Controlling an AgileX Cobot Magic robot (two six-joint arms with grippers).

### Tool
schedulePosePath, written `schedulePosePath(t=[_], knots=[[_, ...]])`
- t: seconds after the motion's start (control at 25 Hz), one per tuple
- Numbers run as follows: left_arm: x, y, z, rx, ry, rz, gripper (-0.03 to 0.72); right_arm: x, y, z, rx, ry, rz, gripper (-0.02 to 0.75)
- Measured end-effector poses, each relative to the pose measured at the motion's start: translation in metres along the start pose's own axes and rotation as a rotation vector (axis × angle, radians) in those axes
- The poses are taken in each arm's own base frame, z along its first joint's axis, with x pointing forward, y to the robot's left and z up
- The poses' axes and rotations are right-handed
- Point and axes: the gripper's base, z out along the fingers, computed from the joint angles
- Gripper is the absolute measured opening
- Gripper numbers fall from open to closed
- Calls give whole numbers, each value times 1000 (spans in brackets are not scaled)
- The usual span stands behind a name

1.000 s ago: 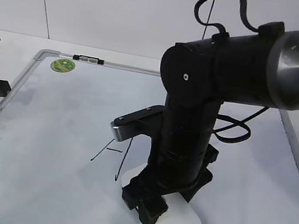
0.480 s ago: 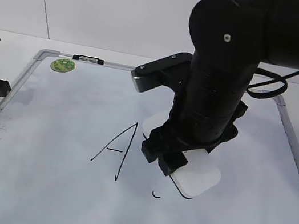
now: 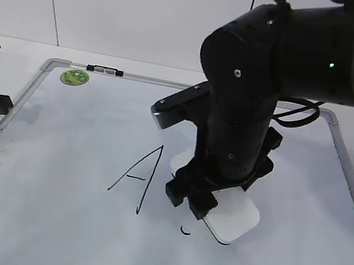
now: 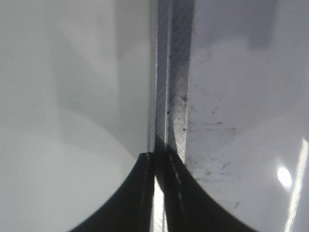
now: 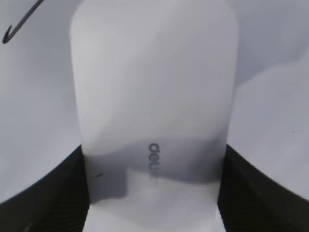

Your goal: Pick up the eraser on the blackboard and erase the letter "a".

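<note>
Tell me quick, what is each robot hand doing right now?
Left gripper: shut, holding nothing, parked at the blackboard frame.
Right gripper: shut on the eraser, pressing it on the board.

front slant view, two close wrist views

— Exterior view: even, bright light noted; soft shadows spread under the right arm (image 3: 267, 87) across the blackboard (image 3: 53, 172). Focus sharp at centre.

— Left wrist view: dim at the upper edge, a glare spot recorded lower right. Close surfaces blurred.

— Right wrist view: the eraser (image 5: 154, 96) lit softly, a grey shadow band seen across its lower part.
</note>
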Motion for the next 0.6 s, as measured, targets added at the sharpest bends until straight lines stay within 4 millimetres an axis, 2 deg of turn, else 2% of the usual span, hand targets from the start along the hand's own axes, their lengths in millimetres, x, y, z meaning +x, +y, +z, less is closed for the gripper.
schedulePosePath(t=[0.24,0.6], knots=[[0,0,0,0,2,0,34,-4,2,19,4,42,-6,559],[0,0,0,0,2,0,34,-6,-3,25,-21,45,18,559]])
